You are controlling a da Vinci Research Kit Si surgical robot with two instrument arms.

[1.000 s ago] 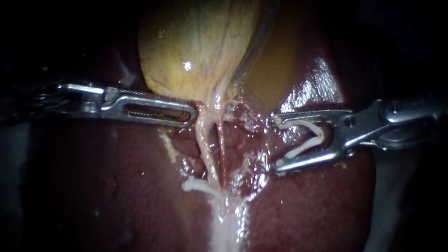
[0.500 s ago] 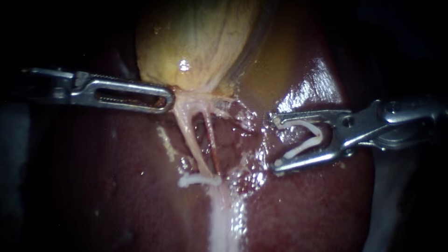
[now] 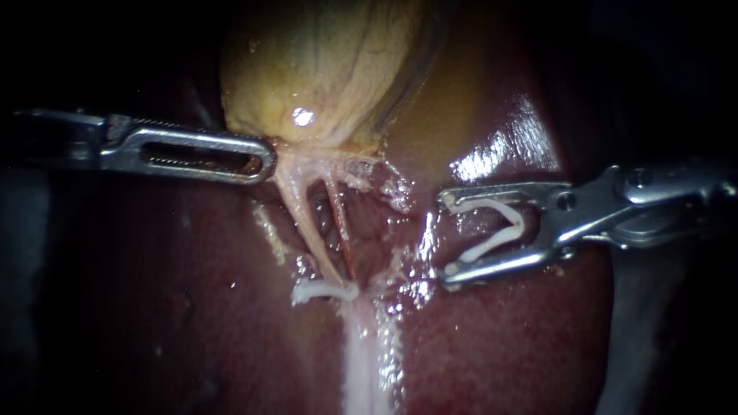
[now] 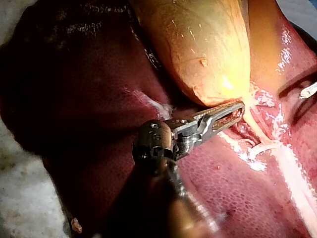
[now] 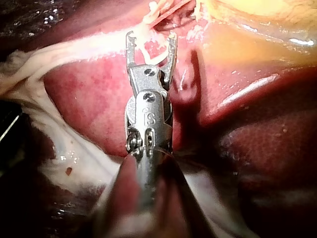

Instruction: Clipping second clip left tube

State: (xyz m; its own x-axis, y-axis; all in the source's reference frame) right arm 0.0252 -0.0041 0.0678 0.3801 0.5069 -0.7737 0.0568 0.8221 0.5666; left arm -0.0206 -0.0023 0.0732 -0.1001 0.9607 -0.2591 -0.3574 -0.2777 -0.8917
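Left tube (image 3: 306, 223) lies apart from right instrument's (image 3: 444, 239) gripped clip (image 3: 518, 223); left instrument (image 3: 265, 158) pinches gallbladder (image 3: 323, 69).

The left tube (image 3: 307, 223) is a pale, glistening strand, drawn taut from the neck of the gallbladder (image 3: 323, 69) and slanting away below it. A white closed clip (image 3: 319, 290) sits across the tube at the end farthest from the gallbladder. A white V-shaped open clip (image 3: 503, 237) lies to the gallbladder's lower right, well apart from the tube, seated between the spread jaws of the right instrument (image 3: 444, 240).
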